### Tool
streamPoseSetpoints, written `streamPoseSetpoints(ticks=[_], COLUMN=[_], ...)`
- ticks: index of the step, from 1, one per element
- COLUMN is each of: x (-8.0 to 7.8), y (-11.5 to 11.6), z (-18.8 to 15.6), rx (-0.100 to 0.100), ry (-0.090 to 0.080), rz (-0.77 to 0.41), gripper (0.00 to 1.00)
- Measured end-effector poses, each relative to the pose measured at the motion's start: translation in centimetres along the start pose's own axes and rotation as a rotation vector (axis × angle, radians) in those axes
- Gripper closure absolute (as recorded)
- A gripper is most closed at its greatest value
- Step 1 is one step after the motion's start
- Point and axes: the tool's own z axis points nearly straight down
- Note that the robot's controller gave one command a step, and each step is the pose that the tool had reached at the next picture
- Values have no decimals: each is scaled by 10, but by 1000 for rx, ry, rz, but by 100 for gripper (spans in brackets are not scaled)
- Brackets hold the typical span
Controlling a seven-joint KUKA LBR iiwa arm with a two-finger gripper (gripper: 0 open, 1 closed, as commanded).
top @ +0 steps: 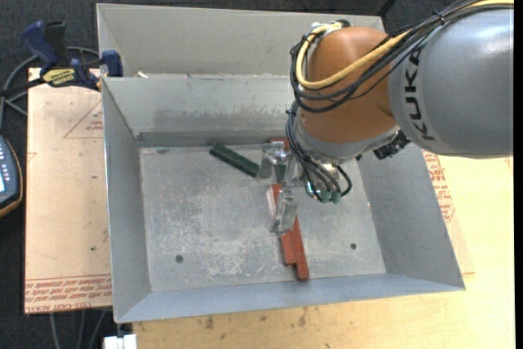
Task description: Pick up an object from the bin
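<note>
Gripper [283,215], its spread impossible to tell, over the upper end of the red bar [294,252]; it would best close squarely across the narrow width.

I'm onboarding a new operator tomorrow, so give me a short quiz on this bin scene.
1. True or false: the dark green stick lies by the far wall of the bin, to the left of the gripper in the camera view.
2. Which is closest to the gripper? A. the red bar; B. the dark green stick; C. the bin's left wall.
3. Fill in: the end of the red bar that points away from the gripper lies close to the bin's ____ wall.

Key: 1 true; 2 A; 3 near (the front one, at the bottom of the view).
</note>
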Motion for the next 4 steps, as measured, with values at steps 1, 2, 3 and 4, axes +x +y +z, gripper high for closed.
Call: streamPoseSetpoints(ticks=[1,2,3,4], x=[-81,-98,-106,-107], y=[10,-57,-2,-3], z=[94,130,130,129], rx=[1,0,-3,-2], ry=[-8,-8,-12,-13], rz=[-246,-168,51,54], gripper=[0,0,0,100])
